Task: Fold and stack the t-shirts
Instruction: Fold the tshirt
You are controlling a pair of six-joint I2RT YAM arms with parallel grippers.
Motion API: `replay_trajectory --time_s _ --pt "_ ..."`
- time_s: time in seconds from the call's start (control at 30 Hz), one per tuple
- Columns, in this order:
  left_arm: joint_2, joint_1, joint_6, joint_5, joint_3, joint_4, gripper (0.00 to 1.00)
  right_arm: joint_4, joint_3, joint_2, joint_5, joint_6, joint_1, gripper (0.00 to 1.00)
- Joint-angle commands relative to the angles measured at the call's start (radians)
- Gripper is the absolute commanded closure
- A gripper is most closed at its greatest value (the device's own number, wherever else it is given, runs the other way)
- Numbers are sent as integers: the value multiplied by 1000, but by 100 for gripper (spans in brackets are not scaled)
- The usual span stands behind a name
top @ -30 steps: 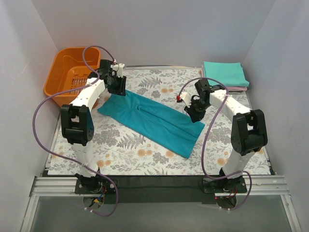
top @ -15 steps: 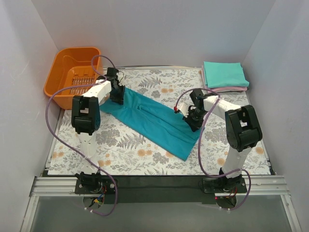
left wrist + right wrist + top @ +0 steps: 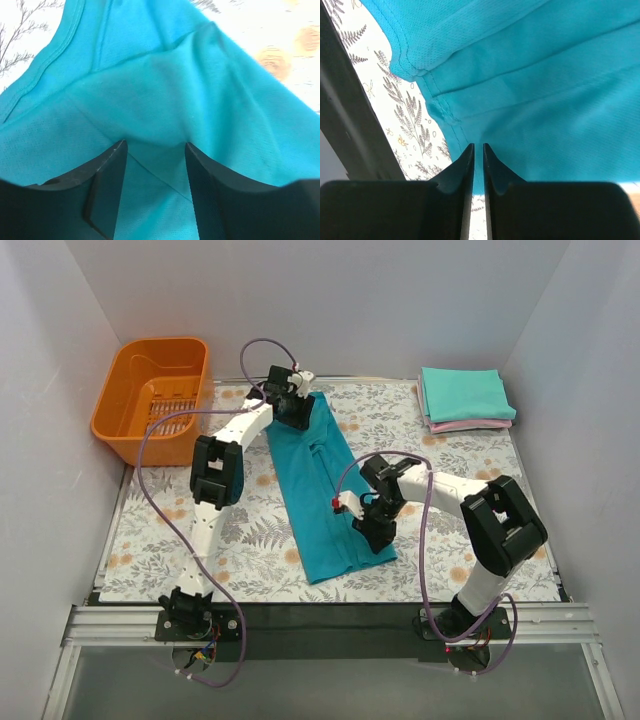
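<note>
Basket, orange plastic, sits at 10 o'clock beside the floral tabletop, its slotted floor in plain view. At centre the deep teal t-shirt lies as a long folded strip running from 12 toward 6 o'clock. The left jaws stand spread over its 12 o'clock end, with cloth lying between them. The right jaws, almost pressed together, are at its 3 o'clock edge near the 6 o'clock end. At 2 o'clock the folded mint-teal t-shirt rests on the folded pink t-shirt, whose edge shows beneath.
</note>
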Motion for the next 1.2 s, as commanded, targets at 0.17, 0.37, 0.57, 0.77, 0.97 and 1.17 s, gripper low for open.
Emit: replay_trajectory --time_s 0.17,0.37,0.57,0.77,0.97,1.17 --pt "-326 20 -1 20 -252 172 52 -21 145 -47 -41 -43 -79 82" --pt "-395 20 -36 -20 -373 71 57 -5 218 38 -20 -40 -123 83" --pt "-291 20 -71 -50 -336 -30 80 34 254 136 17 -8 -125 97" --pt "-167 21 -82 -90 -255 -77 89 57 232 185 11 31 -123 99" --pt "-29 20 -73 -47 -76 -89 90 126 202 213 -21 141 -110 99" --pt "97 21 -47 -58 40 9 88 186 270 294 16 219 -119 99"
